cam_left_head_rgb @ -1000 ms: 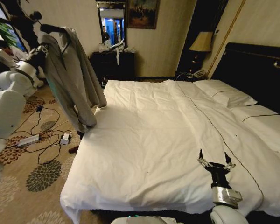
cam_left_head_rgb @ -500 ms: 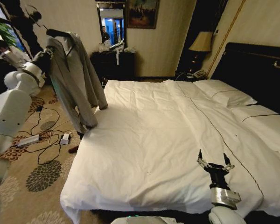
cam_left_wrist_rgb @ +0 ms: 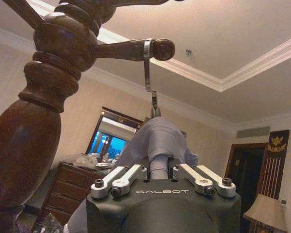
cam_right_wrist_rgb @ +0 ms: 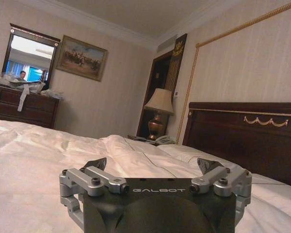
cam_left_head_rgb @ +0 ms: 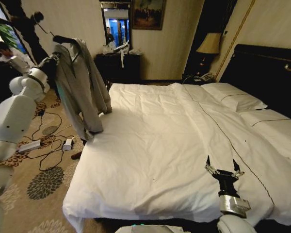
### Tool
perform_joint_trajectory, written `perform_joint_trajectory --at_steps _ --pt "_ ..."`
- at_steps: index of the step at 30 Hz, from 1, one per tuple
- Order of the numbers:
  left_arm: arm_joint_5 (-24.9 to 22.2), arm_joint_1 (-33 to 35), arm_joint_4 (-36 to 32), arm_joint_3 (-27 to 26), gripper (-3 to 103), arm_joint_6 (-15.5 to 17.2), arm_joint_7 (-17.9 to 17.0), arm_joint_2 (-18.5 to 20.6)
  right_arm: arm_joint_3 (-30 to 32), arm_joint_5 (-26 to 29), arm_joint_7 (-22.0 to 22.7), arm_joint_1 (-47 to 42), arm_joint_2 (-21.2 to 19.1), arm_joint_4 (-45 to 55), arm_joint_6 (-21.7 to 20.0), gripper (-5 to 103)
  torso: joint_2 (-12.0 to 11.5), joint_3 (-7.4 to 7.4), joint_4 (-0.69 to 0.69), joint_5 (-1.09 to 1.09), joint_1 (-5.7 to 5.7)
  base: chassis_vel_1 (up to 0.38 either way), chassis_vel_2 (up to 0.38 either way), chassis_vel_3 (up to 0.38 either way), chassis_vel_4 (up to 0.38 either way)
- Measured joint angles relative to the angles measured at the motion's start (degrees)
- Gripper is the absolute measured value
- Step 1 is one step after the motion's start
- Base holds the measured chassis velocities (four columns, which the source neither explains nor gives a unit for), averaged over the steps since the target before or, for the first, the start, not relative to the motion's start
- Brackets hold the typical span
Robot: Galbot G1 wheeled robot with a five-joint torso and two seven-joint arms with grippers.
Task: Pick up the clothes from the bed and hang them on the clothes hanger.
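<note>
Moved: left gripper (cam_left_wrist_rgb: 159, 171) has carried the shirt (cam_left_head_rgb: 82, 85) further right.
Hanger hook (cam_left_wrist_rgb: 148, 68): over a wooden peg (cam_left_wrist_rgb: 131, 49).
Left fingers: seemingly closed on hanger.
Right gripper (cam_left_head_rgb: 225, 171): open above bed (cam_left_head_rgb: 150, 145).

Dark wood dresser (cam_left_head_rgb: 117, 67) stands at far wall w/ mirror (cam_left_head_rgb: 116, 23) above it, framed painting (cam_left_head_rgb: 147, 13) just beside the mirror. Lamp (cam_left_head_rgb: 209, 45) w/ cream shade sits in the corner, phone (cam_left_head_rgb: 205, 76) near its base. Patterned carpet (cam_left_head_rgb: 44, 182) carries tangled black cables (cam_left_head_rgb: 47, 141) and a white power strip (cam_left_head_rgb: 29, 146). Turned dark wood post (cam_left_wrist_rgb: 41, 92) w/ pegs rises close in left wrist view.
</note>
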Motion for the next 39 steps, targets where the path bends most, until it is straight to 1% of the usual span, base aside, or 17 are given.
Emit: perform_joint_trajectory --at_steps 2,4,5,7,8,10,12,13,17,18,19,20,22,23,26,33,39 --pt "0.1 0.2 -0.3 -0.2 14 0.2 -0.1 0.1 0.0 0.0 0.0 0.0 0.0 0.0 0.0 100 0.0 0.00 0.00 0.00 0.00 0.000 0.000 0.000 0.000" --pt "0.2 0.6 -0.8 -0.7 21 0.7 -0.4 0.2 0.0 0.0 0.1 0.0 -0.1 0.1 0.0 100 0.0 0.00 0.01 0.00 0.00 0.000 0.000 0.000 0.000" --pt "0.3 0.7 -1.0 -0.9 21 0.9 -0.6 0.3 0.0 0.0 0.1 0.0 -0.1 0.1 0.0 100 0.0 0.00 0.01 -0.02 0.00 0.000 0.000 0.000 0.000" --pt "0.3 1.1 -1.6 -1.2 32 1.0 -0.9 0.6 0.0 0.0 0.2 0.1 -0.3 0.1 0.0 100 0.0 0.00 0.00 -0.01 0.00 0.000 0.000 0.000 0.000" --pt "0.3 1.1 -1.6 -1.2 32 1.0 -0.9 0.6 0.0 0.0 0.2 0.1 -0.3 0.1 0.0 100 0.0 0.00 0.00 -0.01 0.00 0.000 0.000 0.000 0.000" --pt "0.3 1.5 -2.3 -1.5 43 1.2 -1.2 0.9 0.0 0.1 0.3 0.2 -0.3 0.0 -0.1 100 0.0 0.00 0.01 -0.01 0.00 0.000 0.000 0.000 0.000" --pt "0.3 1.7 -2.7 -1.7 48 1.3 -1.5 1.1 -0.1 0.1 0.3 0.2 -0.3 -0.1 -0.1 100 0.0 0.00 0.01 -0.01 0.00 0.000 0.000 0.000 0.000" --pt "0.3 1.7 -2.7 -1.7 48 1.3 -1.5 1.1 -0.1 0.1 0.3 0.2 -0.3 -0.1 -0.1 100 0.0 0.00 0.01 -0.01 0.00 0.000 0.000 0.000 0.000" --pt "0.3 1.8 -3.3 -1.8 70 1.4 -1.8 1.4 -0.3 0.0 0.4 0.2 -0.3 -0.1 -0.2 100 0.0 0.00 0.00 -0.01 0.00 0.000 0.000 0.000 0.000" --pt "0.3 1.8 -3.3 -1.8 70 1.4 -1.8 1.4 -0.3 0.0 0.4 0.2 -0.3 -0.1 -0.2 100 0.0 0.00 0.00 -0.01 0.00 0.000 0.000 0.000 0.000" --pt "0.2 1.8 -3.4 -1.8 76 1.4 -1.8 1.4 -0.4 0.0 0.4 0.2 -0.2 -0.1 -0.2 100 0.0 0.00 0.00 -0.01 0.00 0.000 0.000 0.000 0.000" --pt "0.2 1.8 -3.5 -1.8 76 1.4 -1.9 1.4 -0.4 0.0 0.4 0.2 -0.2 -0.1 -0.2 100 0.0 0.00 0.00 -0.01 0.00 0.000 0.000 0.000 0.000" --pt "0.2 2.0 -3.9 -1.9 86 1.5 -2.1 1.6 -0.4 0.0 0.4 0.2 -0.1 -0.1 -0.2 100 0.0 0.00 0.00 -0.01 0.00 0.000 0.000 0.000 0.000" --pt "0.2 2.0 -3.9 -1.9 86 1.5 -2.1 1.6 -0.4 0.0 0.4 0.2 -0.1 -0.1 -0.2 100 0.0 0.00 0.00 -0.01 0.00 0.000 0.000 0.000 0.000" --pt "0.2 2.6 -4.6 -2.3 98 1.5 -2.6 2.0 -0.5 -0.1 0.5 0.2 0.0 -0.1 -0.2 100 0.0 0.00 0.00 -0.01 0.00 0.000 0.000 0.000 0.000" --pt "0.2 5.0 -7.3 -3.3 100 1.5 -3.4 3.5 -1.1 -0.4 0.6 0.2 0.1 -0.1 -0.3 100 0.0 0.00 0.01 -0.01 0.00 0.000 0.000 0.000 0.000" --pt "0.2 6.9 -12.0 -4.6 100 1.5 -4.1 5.4 -1.4 -0.6 0.6 0.3 0.1 -0.2 -0.3 100 0.0 0.00 0.01 -0.01 0.00 0.000 0.000 0.000 0.000"
